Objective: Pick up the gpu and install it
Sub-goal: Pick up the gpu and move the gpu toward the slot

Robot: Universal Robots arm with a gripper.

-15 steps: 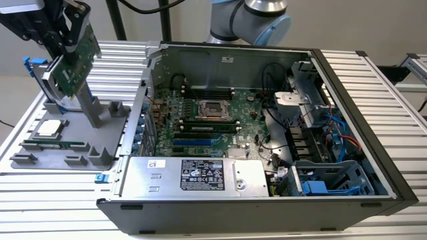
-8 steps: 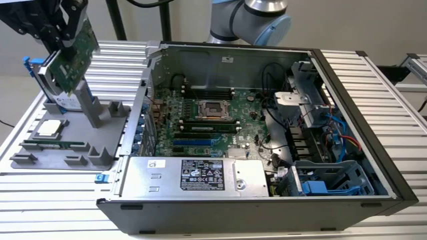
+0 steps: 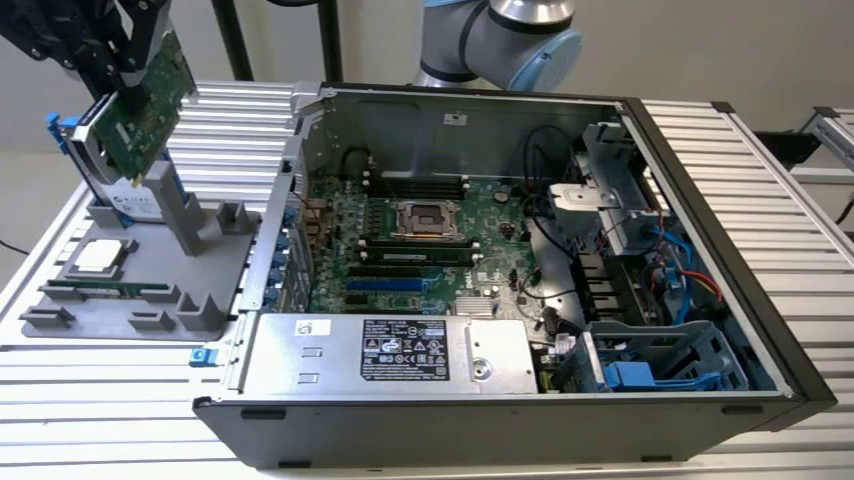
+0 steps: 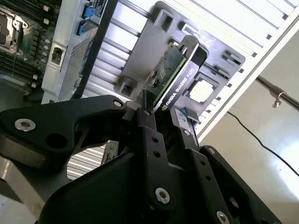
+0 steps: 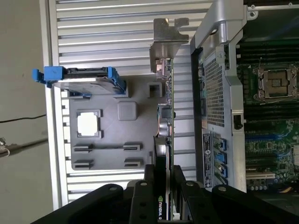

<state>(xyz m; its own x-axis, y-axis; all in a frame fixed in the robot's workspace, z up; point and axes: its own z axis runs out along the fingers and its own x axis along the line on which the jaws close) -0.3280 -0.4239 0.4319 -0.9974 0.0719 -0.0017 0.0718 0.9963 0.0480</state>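
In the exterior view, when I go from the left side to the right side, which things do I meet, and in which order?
gpu, gripped in the claw → processor socket → blue drive caddy

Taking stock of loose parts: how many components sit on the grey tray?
3, in the exterior view: hard drive upright at the tray's back, processor flat at its middle, memory stick in a front slot. The gpu is held in the pincer, uncounted.
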